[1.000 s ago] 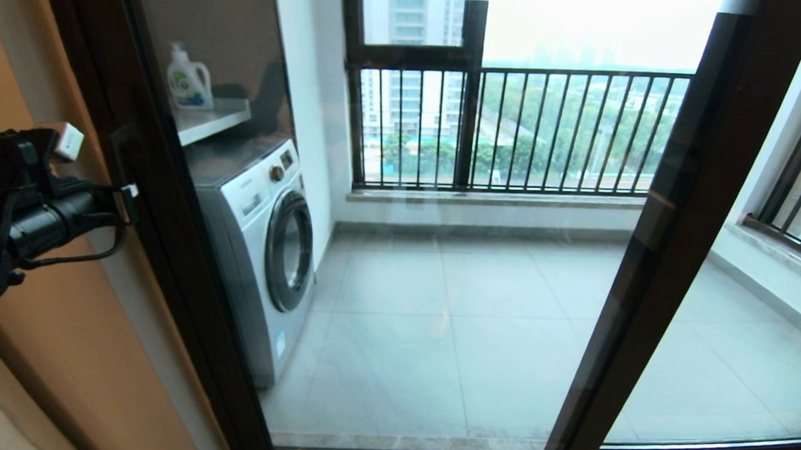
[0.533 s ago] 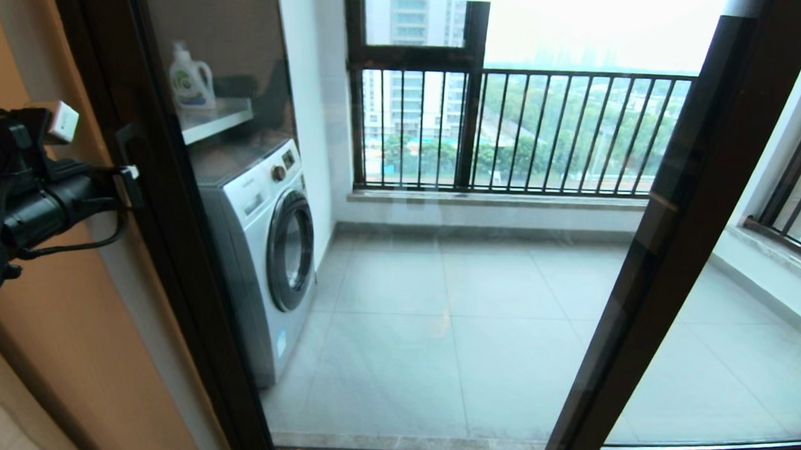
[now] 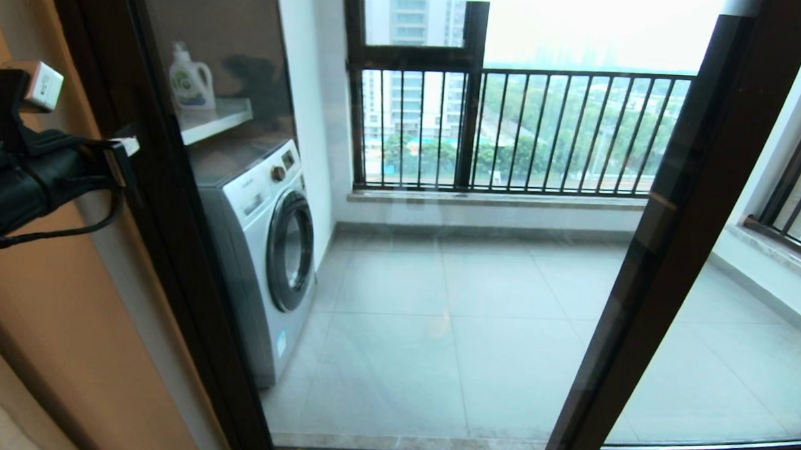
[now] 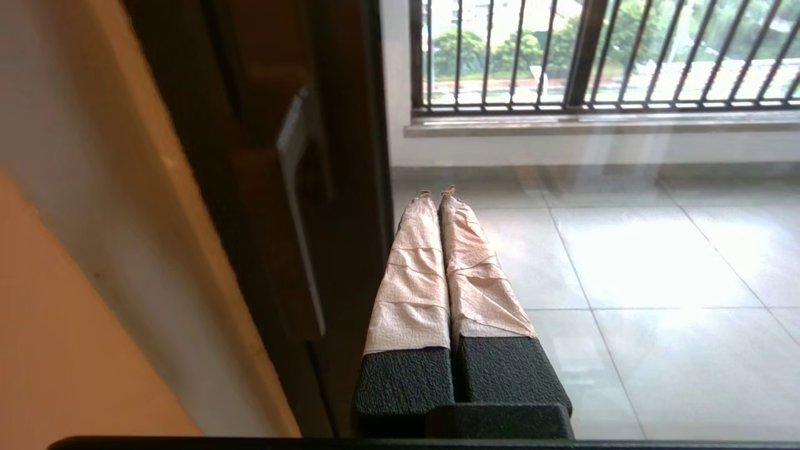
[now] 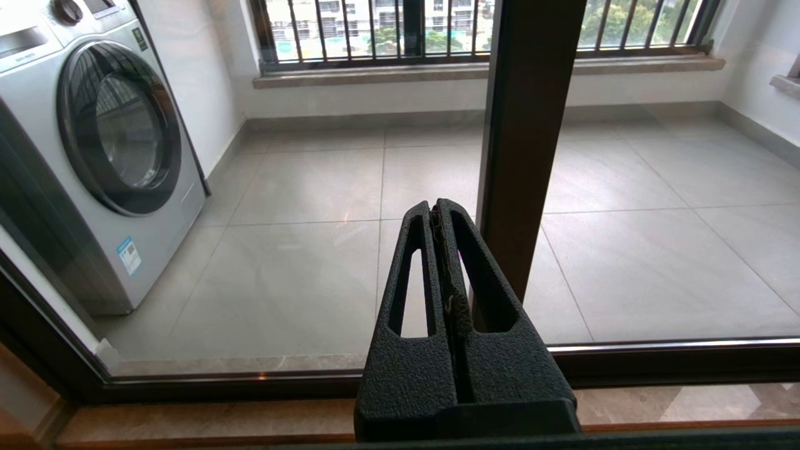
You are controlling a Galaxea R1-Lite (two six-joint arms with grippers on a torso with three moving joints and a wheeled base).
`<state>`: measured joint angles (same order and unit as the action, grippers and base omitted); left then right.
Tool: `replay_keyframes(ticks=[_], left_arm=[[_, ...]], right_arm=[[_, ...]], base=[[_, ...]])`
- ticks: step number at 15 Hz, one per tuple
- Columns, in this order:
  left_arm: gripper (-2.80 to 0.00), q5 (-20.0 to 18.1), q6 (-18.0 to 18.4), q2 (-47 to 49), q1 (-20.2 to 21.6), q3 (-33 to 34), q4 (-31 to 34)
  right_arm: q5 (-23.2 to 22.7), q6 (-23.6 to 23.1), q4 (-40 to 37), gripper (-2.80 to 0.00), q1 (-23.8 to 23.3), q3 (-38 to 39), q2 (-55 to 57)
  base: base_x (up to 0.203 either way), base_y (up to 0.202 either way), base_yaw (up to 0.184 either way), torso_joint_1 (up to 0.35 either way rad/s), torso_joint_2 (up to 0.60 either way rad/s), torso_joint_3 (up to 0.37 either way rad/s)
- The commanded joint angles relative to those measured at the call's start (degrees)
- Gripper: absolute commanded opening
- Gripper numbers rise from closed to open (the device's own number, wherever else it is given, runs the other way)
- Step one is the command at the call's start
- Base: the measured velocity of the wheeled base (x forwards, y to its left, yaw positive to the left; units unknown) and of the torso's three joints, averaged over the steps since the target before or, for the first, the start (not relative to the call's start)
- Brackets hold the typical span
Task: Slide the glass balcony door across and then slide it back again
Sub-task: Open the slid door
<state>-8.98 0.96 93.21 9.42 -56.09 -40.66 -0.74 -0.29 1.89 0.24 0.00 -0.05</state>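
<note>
The glass balcony door (image 3: 397, 306) stands across the opening, its dark brown left stile (image 3: 170, 228) close against the wall. The stile's handle (image 4: 299, 200) shows in the left wrist view. My left gripper (image 3: 121, 159) reaches in from the left at handle height. Its tape-wrapped fingers (image 4: 412, 250) are shut on nothing and lie just beside the stile, in front of the glass, with the gripper (image 4: 437, 192) apart from the handle. My right gripper (image 5: 435, 207) is shut and empty, low before the middle stile (image 5: 525, 125); the head view does not show it.
Behind the glass stand a washing machine (image 3: 264, 246), a shelf with a detergent bottle (image 3: 189, 79) and a window with black railing bars (image 3: 546, 130). A second dark-framed glass panel (image 3: 726, 361) fills the right. An orange-brown wall (image 3: 50, 345) lies left of the door. The bottom track (image 5: 656, 362) runs along the floor.
My left arm has lifted, and its gripper tip now sits higher along the left stile. The door stands where it was.
</note>
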Motion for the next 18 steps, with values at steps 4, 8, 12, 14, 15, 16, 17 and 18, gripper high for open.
replay_keyframes(ticks=[4, 8, 12, 14, 15, 16, 17, 18], left_arm=[[-2.80, -0.1, 0.4, 0.2, 4.1, -2.1, 0.1], [-2.80, -0.2, 0.5, 6.1, 7.7, -5.7, -0.3], [-2.80, -0.2, 0.6, 12.5, 9.1, -10.4, -1.3], [-2.80, -0.2, 0.6, 14.5, 9.1, -12.5, -1.6], [-2.80, -0.2, 0.6, 15.0, 9.0, -13.3, -1.7], [-2.80, -0.2, 0.6, 15.5, 9.0, -13.7, -1.7], [-2.80, -0.3, 0.7, 15.7, 9.0, -13.7, -1.7], [-2.80, -0.4, 0.7, 15.8, 9.0, -13.7, -1.7]], right_arm=[[0.0, -0.1, 0.0, -2.80, 0.0, 0.7, 0.0], [0.0, 0.0, 0.0, -2.80, 0.0, 0.7, 0.0], [0.0, -0.1, 0.0, -2.80, 0.0, 0.7, 0.0], [0.0, -0.1, 0.0, -2.80, 0.0, 0.7, 0.0], [0.0, -0.1, 0.0, -2.80, 0.0, 0.7, 0.0], [0.0, -0.1, 0.0, -2.80, 0.0, 0.7, 0.0], [0.0, -0.1, 0.0, -2.80, 0.0, 0.7, 0.0], [0.0, 0.0, 0.0, -2.80, 0.0, 0.7, 0.0]], base=[[0.000, 0.000, 0.000, 0.000, 0.00, 0.000], [0.000, 0.000, 0.000, 0.000, 0.00, 0.000], [0.000, 0.000, 0.000, 0.000, 0.00, 0.000], [0.000, 0.000, 0.000, 0.000, 0.00, 0.000], [0.000, 0.000, 0.000, 0.000, 0.00, 0.000], [0.000, 0.000, 0.000, 0.000, 0.00, 0.000], [0.000, 0.000, 0.000, 0.000, 0.00, 0.000], [0.000, 0.000, 0.000, 0.000, 0.00, 0.000]])
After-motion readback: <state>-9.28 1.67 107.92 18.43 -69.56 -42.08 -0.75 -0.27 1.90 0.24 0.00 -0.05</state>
